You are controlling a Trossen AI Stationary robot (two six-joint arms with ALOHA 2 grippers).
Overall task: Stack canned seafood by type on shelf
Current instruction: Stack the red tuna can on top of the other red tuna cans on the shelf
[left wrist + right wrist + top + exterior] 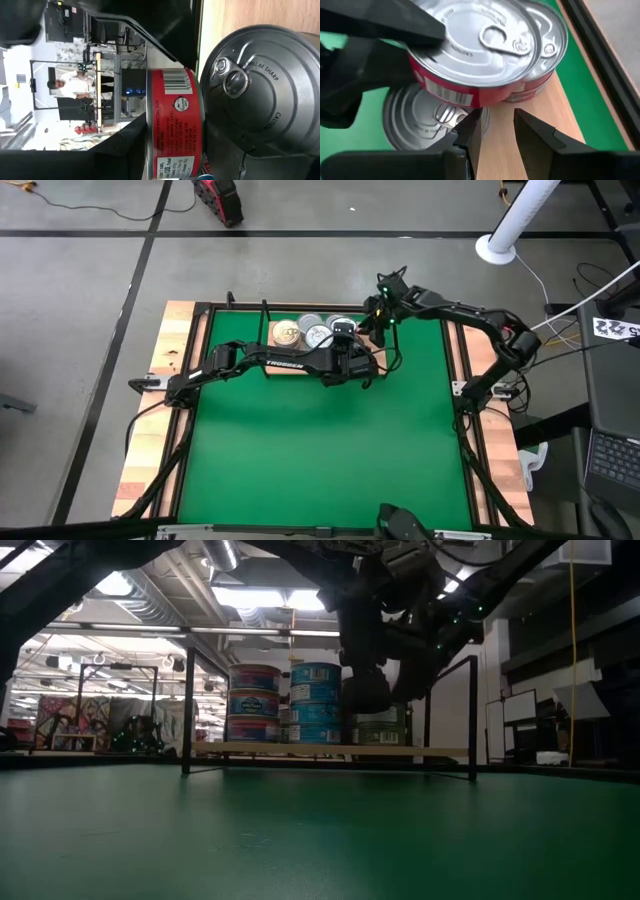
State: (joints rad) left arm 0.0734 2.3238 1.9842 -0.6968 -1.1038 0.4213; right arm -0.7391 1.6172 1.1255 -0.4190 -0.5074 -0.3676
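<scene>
A green mat covers the wooden worktop in a cluttered workshop. On the light-wood shelf, round tins stand stacked. The left gripper grasps a red tin with a ring-pull lid; the right gripper hovers beside it, fingers parted and empty.

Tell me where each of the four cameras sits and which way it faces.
High: overhead, facing down on the mat and shelf; both arms show.
Low: at mat level, facing the shelf and stacked tins; arms hang in from above.
Left wrist: on the left arm, facing a red tin close up, beside a grey lid.
Right wrist: on the right arm, over the shelf; right gripper open.
Shared: both wrist views show the red tin.
</scene>
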